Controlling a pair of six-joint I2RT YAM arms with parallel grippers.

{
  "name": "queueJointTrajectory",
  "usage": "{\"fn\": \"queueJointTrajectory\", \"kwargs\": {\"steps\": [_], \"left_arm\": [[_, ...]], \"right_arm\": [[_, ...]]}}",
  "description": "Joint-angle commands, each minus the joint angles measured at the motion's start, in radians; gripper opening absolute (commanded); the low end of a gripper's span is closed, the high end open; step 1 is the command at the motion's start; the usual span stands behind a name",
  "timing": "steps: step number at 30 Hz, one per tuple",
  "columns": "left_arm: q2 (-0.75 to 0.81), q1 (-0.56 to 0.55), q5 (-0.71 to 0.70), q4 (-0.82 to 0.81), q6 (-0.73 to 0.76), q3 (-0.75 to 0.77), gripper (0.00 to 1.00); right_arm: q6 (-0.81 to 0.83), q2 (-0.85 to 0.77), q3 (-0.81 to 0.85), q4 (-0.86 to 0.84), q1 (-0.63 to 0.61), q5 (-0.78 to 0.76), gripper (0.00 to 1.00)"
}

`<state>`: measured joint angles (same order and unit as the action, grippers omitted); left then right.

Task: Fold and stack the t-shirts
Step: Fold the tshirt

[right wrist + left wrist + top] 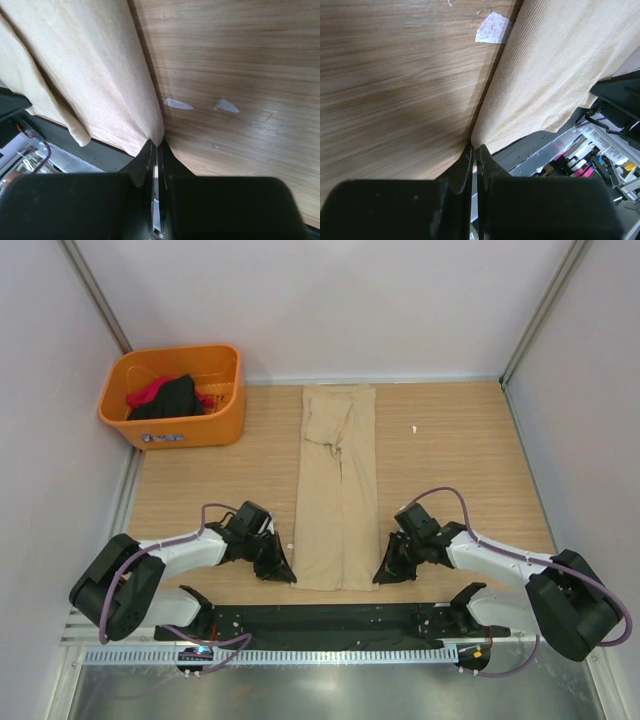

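Tan trousers lay flat on the table (470, 460), long axis running away from the arms; left hand (285, 574) and right hand (384, 576) flanked their near hems, each pinching a corner.

Robot lab cell: white partition walls (330, 300), metal corner posts (543, 310), wooden table (460, 470).

Wood-grain table (460, 480), bearing: one pair of tan trousers, laid flat in a long strip, centre, running far to near; one orange basket (190, 430), far left; one small white scrap (415, 428), far right.
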<state>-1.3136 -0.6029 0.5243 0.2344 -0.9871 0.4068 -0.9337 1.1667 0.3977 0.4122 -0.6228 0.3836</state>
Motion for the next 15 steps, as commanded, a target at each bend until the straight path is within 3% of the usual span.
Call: {"fn": "queueJointTrajectory", "kwargs": {"steps": [1, 7, 11, 15], "left_arm": [[0.008, -0.006, -0.009, -0.023, 0.018, 0.003, 0.0], [0.053, -0.005, -0.03, 0.054, 0.028, 0.146, 0.0], [-0.005, 0.017, -0.066, 0.124, 0.062, 0.314, 0.0], [-0.134, 0.107, -0.066, 0.114, 0.076, 0.466, 0.0]], "right_arm": [[0.006, -0.034, 0.007, 0.031, -0.011, -0.041, 0.01], [-0.02, -0.085, 0.148, 0.089, -0.002, -0.091, 0.01], [0.036, 0.012, 0.324, 0.14, 0.067, -0.106, 0.01], [0.131, 0.17, 0.473, 0.148, 0.168, -0.06, 0.01]]}}
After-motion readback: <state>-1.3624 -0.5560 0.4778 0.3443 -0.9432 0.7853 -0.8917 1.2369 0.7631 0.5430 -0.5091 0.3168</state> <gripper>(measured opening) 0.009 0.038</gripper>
